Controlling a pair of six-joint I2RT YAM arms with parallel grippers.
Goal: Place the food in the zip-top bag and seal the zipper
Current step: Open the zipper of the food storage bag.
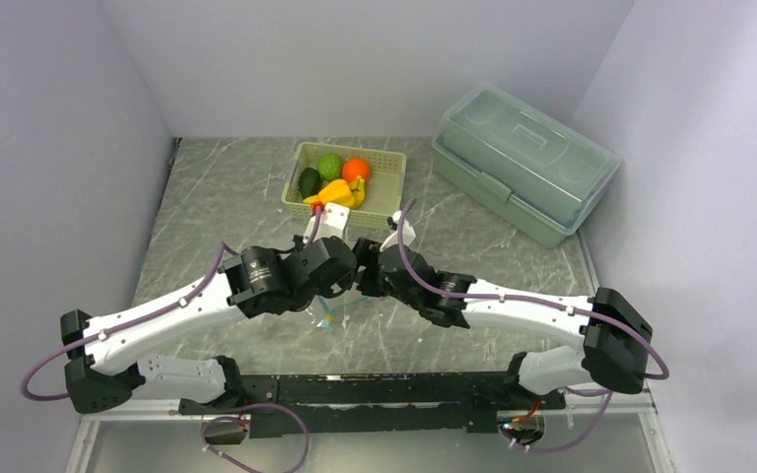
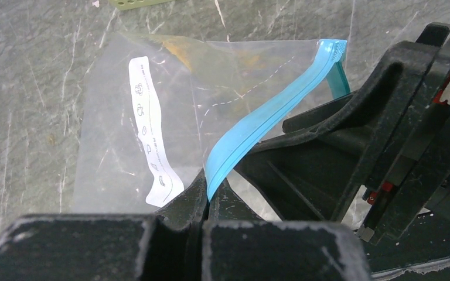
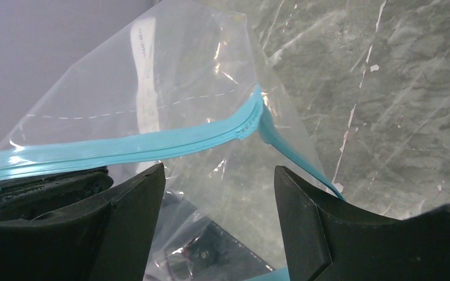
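My left pincer (image 2: 205, 200) clamps the zipper (image 2: 269, 117). My right pincer (image 3: 220, 196) gapes wide; the zipper runs crosswise just beyond it.

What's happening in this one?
The left gripper is pinched shut on the blue zipper of the clear zip-top bag. The right gripper is open, its jaws either side of the bag's plastic just below the zipper. The toy food lies in the pale green basket, none bagged yet.
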